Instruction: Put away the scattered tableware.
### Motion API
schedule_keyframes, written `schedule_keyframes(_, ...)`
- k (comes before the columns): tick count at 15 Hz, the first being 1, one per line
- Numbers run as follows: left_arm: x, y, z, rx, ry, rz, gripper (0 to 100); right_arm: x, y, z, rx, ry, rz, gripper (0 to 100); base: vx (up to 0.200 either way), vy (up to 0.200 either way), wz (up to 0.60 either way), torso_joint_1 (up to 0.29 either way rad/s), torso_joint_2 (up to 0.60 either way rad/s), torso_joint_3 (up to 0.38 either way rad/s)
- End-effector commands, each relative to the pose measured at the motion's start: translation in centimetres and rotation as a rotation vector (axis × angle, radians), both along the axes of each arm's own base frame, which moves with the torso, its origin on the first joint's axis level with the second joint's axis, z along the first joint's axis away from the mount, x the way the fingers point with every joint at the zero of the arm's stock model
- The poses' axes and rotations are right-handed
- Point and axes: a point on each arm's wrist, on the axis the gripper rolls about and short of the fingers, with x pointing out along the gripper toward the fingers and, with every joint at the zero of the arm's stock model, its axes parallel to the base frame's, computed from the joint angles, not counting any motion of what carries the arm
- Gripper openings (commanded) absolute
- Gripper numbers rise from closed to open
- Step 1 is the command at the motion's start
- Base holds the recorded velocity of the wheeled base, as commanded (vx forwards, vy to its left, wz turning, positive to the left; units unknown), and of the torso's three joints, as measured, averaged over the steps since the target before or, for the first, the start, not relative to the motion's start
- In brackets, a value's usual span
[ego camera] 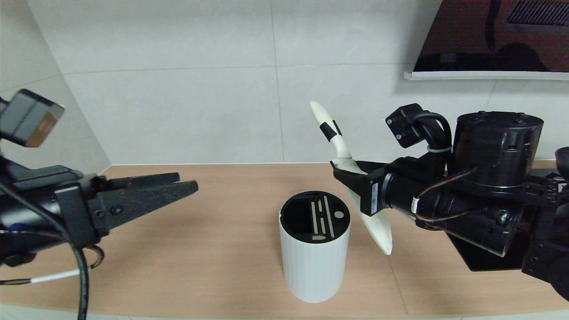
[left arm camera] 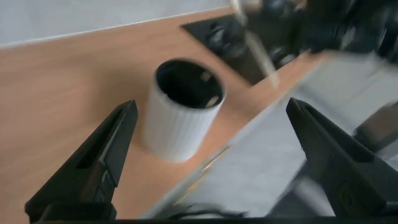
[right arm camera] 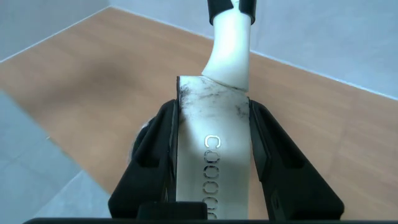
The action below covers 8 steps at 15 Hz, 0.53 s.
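Currently: white knife (ego camera: 378,226), clamped between the right gripper (ego camera: 344,171) fingers; long axis steeply tilted, blade tip down beside ribbed holder (ego camera: 313,266), handle up. Left gripper (ego camera: 189,181) spread, empty.

Tilted white knife (ego camera: 377,224) beside ribbed holder (ego camera: 313,266)

I have the left gripper (ego camera: 189,181) at 9 o'clock, level and pointing toward 3, with its fingers spread wide. The right gripper (ego camera: 351,173) sits at 3 o'clock, pointing toward 9, clamped across a knife (ego camera: 378,229).
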Motion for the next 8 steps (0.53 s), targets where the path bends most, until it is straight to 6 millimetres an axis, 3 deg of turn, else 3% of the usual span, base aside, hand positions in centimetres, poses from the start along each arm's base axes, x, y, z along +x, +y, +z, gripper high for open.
schedule_keyframes(1,2.3,-2.1,-1.3,-0.094,0.125,-0.052,100,-0.8,1.0,-0.1,-0.003,0.000,0.031,0,0.000,0.000,0.00,0.000,0.00,0.000)
schedule_keyframes(6,3.6,-5.7,-1.2,-0.285,0.190,-0.107,100,-2.2,2.5,-0.3,0.010,0.018,0.068,0,0.000,0.000,0.00,0.000,0.00,0.000)
schedule_keyframes(7,4.6,-7.6,-2.0,-0.307,0.180,-0.056,100,-2.6,2.8,-0.3,0.009,0.019,0.079,0,0.000,0.000,0.00,0.000,0.00,0.000)
schedule_keyframes(8,4.9,-8.2,-2.3,-0.313,0.171,-0.039,100,-2.8,3.0,-0.4,0.008,0.020,0.086,0,0.000,0.000,0.00,0.000,0.00,0.000)
